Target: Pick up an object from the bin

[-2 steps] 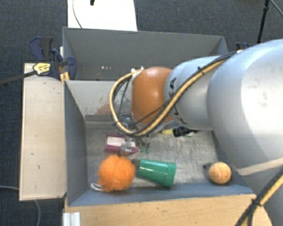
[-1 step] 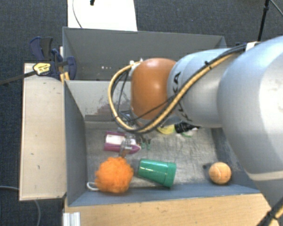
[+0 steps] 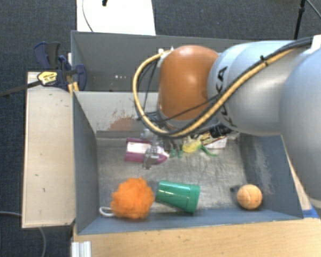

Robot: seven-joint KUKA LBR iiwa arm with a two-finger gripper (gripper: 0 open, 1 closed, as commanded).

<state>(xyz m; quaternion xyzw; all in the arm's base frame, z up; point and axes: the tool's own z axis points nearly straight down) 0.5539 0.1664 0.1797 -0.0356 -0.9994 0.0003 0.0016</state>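
Observation:
My gripper point(image 3: 153, 155) is low in the bin, left of its middle, reaching down from under the orange wrist cover. It sits right at the right end of a magenta and white block-shaped thing point(image 3: 135, 150) that lies flat on the bin floor; whether it has hold of that thing I cannot tell. Just right of the gripper, a small yellow and green thing point(image 3: 193, 145) lies partly hidden under the arm, with a white piece point(image 3: 218, 143) beside it.
Along the front wall lie a fluffy orange ball point(image 3: 132, 198), a green cup point(image 3: 178, 195) on its side and, at the front right, a tan ball point(image 3: 249, 196). The arm and its cables cover the bin's back right.

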